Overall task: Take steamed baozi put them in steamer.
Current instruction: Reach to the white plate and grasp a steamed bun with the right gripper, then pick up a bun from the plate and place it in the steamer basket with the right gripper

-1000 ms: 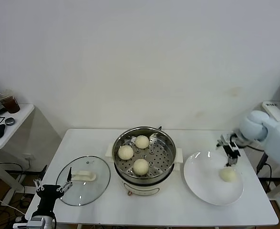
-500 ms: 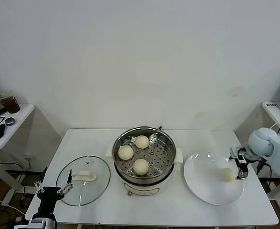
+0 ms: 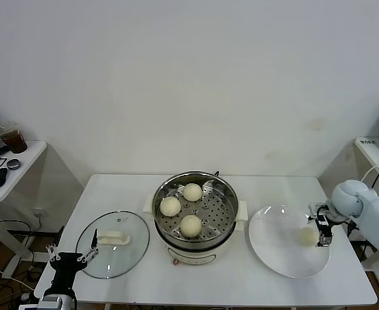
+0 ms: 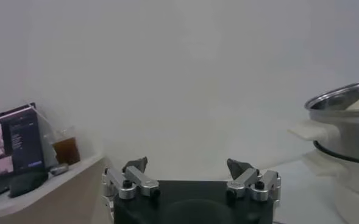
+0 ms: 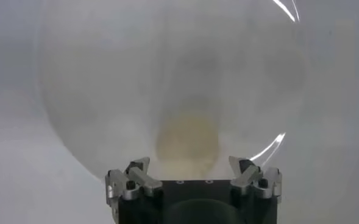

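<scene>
Three cream-white baozi lie on the perforated tray of the steel steamer at the table's middle. A fourth baozi lies on the white plate at the right. My right gripper is low at the plate's right rim, just right of that baozi. In the right wrist view it is open, and the baozi sits close in front of it, between the fingers' line. My left gripper is open and empty, parked off the table's front left corner.
A round glass lid with a white handle lies on the table left of the steamer. A side table with a cup stands at far left. The left wrist view shows the steamer's rim far off.
My right gripper has dropped from behind the plate to its right rim, ending close beside the fourth baozi. The left arm has not moved.
</scene>
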You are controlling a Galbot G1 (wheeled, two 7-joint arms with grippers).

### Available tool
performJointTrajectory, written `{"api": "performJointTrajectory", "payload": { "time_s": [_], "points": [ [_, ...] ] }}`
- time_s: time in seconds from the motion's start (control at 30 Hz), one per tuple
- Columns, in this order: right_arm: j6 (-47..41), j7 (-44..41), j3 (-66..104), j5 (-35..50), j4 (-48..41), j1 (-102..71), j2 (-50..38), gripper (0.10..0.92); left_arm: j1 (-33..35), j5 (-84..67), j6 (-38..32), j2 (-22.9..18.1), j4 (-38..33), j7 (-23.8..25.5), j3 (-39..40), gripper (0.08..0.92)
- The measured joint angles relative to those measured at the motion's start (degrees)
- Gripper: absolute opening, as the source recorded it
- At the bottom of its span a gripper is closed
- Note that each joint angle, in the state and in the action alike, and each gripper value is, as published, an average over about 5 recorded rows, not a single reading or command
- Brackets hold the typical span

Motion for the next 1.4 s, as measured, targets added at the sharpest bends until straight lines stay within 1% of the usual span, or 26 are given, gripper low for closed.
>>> {"api": "performJointTrajectory", "payload": {
  "time_s": [0.13,0.3,0.4,0.83,0.93,1.13,1.4],
  "points": [
    [-0.29,0.07,0.18,-0.49,-0.65,-0.37,0.88,0.784,-0.01,-0.01,0.01,-0.04,-0.07,0.0,-0.06,0.823],
    [-0.68,0.29,0.29,-1.05,-1.15,-0.7,1.69,0.677,-0.03,-0.02,0.02,-0.11,-0.08,-0.01,-0.11,0.823],
    [-0.88,0.36,0.33,-1.15,-1.14,-0.78,1.84,0.627,-0.01,-0.02,0.02,-0.15,-0.13,-0.01,-0.13,0.823],
    [-2.25,0.03,-2.27,0.94,1.29,2.08,-0.13,0.476,-0.07,-0.28,0.0,-0.11,-0.27,-0.02,-0.22,0.823],
    [-2.77,-0.02,-4.31,2.36,2.39,4.4,-1.08,0.458,-0.19,-0.41,0.0,0.02,-0.37,-0.02,-0.15,0.823],
    [-4.43,0.19,-10.46,7.56,5.35,12.68,-2.37,0.462,-0.65,-0.51,0.0,0.48,-0.54,0.01,0.36,0.823],
    [-9.17,2.34,-24.02,19.77,11.45,31.11,-0.35,0.469,-1.53,-0.63,0.03,1.01,-0.5,0.04,1.19,0.823]
  ]
}}
